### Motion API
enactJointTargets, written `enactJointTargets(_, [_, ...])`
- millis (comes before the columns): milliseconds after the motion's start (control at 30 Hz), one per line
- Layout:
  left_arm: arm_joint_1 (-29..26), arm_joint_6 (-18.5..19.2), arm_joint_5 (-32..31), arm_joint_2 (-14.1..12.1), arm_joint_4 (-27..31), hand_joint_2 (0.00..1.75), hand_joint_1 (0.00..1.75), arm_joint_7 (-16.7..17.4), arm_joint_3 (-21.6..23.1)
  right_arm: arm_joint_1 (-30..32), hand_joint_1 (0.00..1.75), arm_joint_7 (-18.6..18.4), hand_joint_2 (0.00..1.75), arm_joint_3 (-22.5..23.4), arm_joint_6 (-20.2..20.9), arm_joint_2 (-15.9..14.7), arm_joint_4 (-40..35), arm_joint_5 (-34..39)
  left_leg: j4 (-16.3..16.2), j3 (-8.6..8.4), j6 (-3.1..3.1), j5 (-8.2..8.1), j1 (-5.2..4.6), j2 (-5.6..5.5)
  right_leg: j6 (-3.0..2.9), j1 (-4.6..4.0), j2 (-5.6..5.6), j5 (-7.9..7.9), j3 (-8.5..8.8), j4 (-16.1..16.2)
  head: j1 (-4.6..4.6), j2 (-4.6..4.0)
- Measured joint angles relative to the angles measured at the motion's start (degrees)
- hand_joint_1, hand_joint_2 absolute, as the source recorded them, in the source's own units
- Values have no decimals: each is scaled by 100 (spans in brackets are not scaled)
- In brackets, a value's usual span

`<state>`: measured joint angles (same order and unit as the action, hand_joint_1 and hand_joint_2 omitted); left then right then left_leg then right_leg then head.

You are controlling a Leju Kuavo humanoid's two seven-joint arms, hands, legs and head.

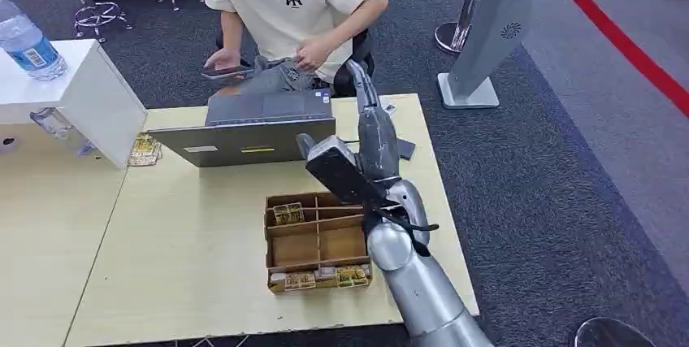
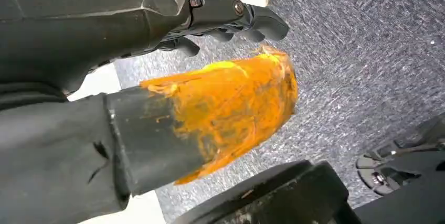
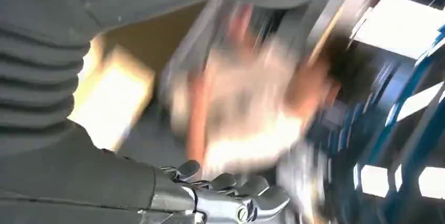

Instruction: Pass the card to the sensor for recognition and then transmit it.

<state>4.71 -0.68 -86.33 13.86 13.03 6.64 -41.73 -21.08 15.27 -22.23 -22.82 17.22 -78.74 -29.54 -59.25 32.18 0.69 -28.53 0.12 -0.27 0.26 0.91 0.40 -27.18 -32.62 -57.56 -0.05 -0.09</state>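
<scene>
Our cards (image 1: pixel 318 277) lie in the front slot of the wooden box (image 1: pixel 317 241) on the table (image 1: pixel 187 266). Our right hand (image 1: pixel 370 127) is lifted above the box, by the laptop (image 1: pixel 252 132); we cannot tell how its fingers sit. Our left hand (image 2: pixel 210 114) hangs over the carpet, fingers open, holding nothing. A person (image 1: pixel 288 14) sits behind the laptop.
</scene>
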Motion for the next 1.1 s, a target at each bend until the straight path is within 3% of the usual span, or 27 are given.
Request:
enactJointTargets(100, [-9,-28,92,-4,0,0,0,-17,-65,406,0,247,0,-337,1971,-64,-446,2428,0,1,-1,-1,1,-1,-1,-1,-2,-3,-4,1,-2,0])
enactJointTargets(200, [-22,-35,122,-9,0,0,0,-20,-129,797,0,472,0,-639,3329,-229,-724,3657,0,2,-1,-1,2,-6,-1,-1,-6,-4,-1,1,-2,0])
enactJointTargets(467, [-23,-41,236,-28,0,0,0,-52,-260,1669,0,573,0,-1353,4988,-697,-729,4137,0,1,-1,-2,1,-5,0,0,-5,-4,2,3,-2,0])
enactJointTargets(600, [-21,-72,306,-28,0,0,0,-57,-323,1825,0,783,0,-1660,5075,-1050,-344,3918,0,-1,-1,-2,0,-3,0,0,-5,-4,5,4,-6,0])
enactJointTargets(667, [-22,-94,369,-26,0,0,0,-57,-384,1916,0,892,0,-1812,4875,-1255,-25,3480,0,-1,-1,-3,0,-3,0,0,-5,-4,4,4,-9,0])
enactJointTargets(900, [-23,-177,577,-28,0,0,0,-72,-588,2222,0,908,0,-2122,3328,-1803,804,2256,0,-1,0,-3,-1,-4,0,0,-6,-4,4,5,-9,0])
enactJointTargets(1100, [-30,-184,701,-31,0,0,0,-114,-750,2417,0,630,0,-2310,1804,-1928,1269,1667,0,-1,-1,-4,1,-1,0,-1,-4,-4,1,5,-6,0])
